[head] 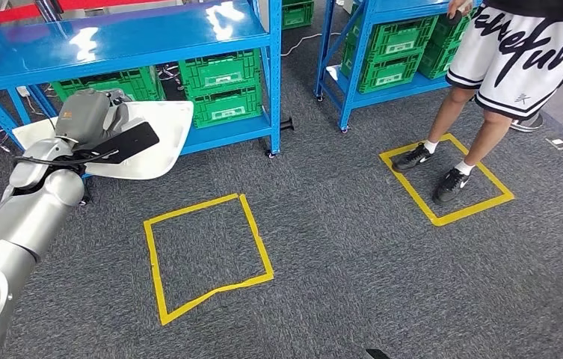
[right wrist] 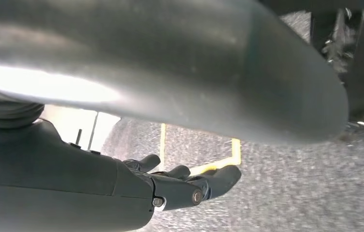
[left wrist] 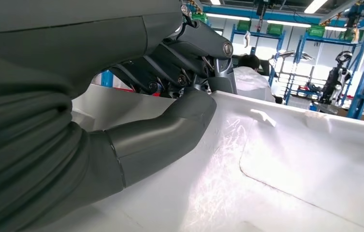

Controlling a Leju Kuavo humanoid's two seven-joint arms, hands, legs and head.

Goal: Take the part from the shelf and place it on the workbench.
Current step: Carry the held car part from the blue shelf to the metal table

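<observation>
Left wrist view: left robot hand (left wrist: pixel 189 72) grips white part (left wrist: pixel 291 164), thumb flat on its face, fingers over the rim, likely for carrying. Part sits clear of blue shelf (head: pixel 114 37), far left. Right robot hand (right wrist: pixel 189 186) holds nothing, fingers loosely extended.

Green crates (head: pixel 224 90) sit stacked on the lower level of the blue rack. On the grey carpet (head: pixel 353 254) there's a yellow tape square (head: pixel 207 258), and a person's black sneakers (head: pixel 434 170) stand inside another.
</observation>
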